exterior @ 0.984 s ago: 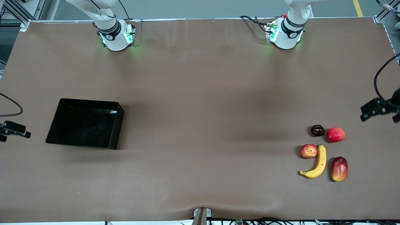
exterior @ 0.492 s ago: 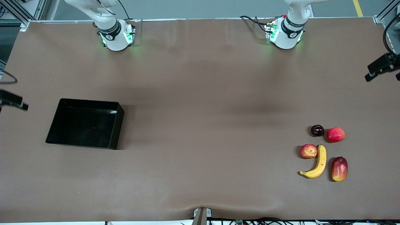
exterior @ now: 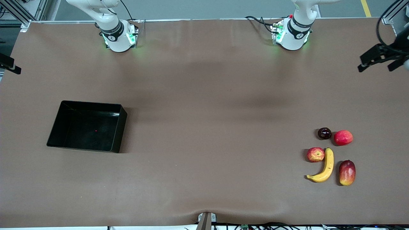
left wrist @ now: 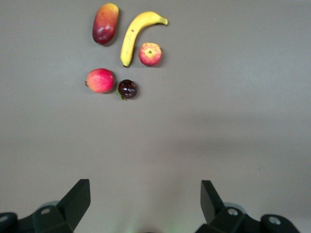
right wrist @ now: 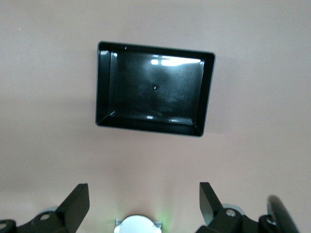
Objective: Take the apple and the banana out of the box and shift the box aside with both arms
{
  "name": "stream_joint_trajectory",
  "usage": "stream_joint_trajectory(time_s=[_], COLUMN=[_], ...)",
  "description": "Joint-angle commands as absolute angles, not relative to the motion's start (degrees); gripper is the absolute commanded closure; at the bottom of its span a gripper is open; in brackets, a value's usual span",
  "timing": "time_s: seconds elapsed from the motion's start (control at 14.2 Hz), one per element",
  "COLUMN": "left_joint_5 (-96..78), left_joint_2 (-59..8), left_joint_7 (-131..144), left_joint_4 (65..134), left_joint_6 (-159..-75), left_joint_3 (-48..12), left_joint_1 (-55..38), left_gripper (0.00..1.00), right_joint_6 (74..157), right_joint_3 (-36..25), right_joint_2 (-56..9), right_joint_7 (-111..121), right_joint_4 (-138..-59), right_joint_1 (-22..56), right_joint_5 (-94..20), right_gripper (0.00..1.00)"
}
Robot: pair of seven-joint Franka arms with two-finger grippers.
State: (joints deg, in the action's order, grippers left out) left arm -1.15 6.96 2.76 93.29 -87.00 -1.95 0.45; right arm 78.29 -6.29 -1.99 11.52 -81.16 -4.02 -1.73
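Note:
The yellow banana and the small streaked apple lie side by side on the table toward the left arm's end. Both also show in the left wrist view, the banana and the apple. The black box stands empty toward the right arm's end and shows in the right wrist view. My left gripper is open and empty, high over bare table at the edge. My right gripper is open and empty, high at the other edge.
A red-yellow mango lies beside the banana. A red round fruit and a dark maroon fruit sit just farther from the front camera than the apple. The arm bases stand along the table's top edge.
Both grippers have moved toward the robots' bases along the table's two ends. The fruits and the box have not moved.

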Motion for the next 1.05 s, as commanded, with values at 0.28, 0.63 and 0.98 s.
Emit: stream_joint_trajectory(time_s=[0.28,0.63,0.98], left_joint_5=[0.08,1.05,2.81], left_joint_2=[8.0,5.72,5.27], left_joint_7=[3.35,3.25,3.16], left_joint_4=[93.0,89.91,89.12], left_joint_6=[-88.24,-88.07,-87.54], left_joint_3=[-0.09,-0.26,-0.97], left_joint_1=[-3.25,-3.34,-3.34], left_gripper=[0.0,0.0,0.0], right_joint_6=[87.8,87.71,87.89], right_joint_3=[-5.98,-6.15,-6.06], right_joint_2=[5.1,4.13,3.6], right_joint_7=[10.9,10.55,10.11], right_joint_4=[-94.22,-91.67,-89.74], right_joint_1=[-2.11,-2.55,-2.29], right_joint_5=[1.31,2.46,1.67], right_gripper=[0.0,0.0,0.0])
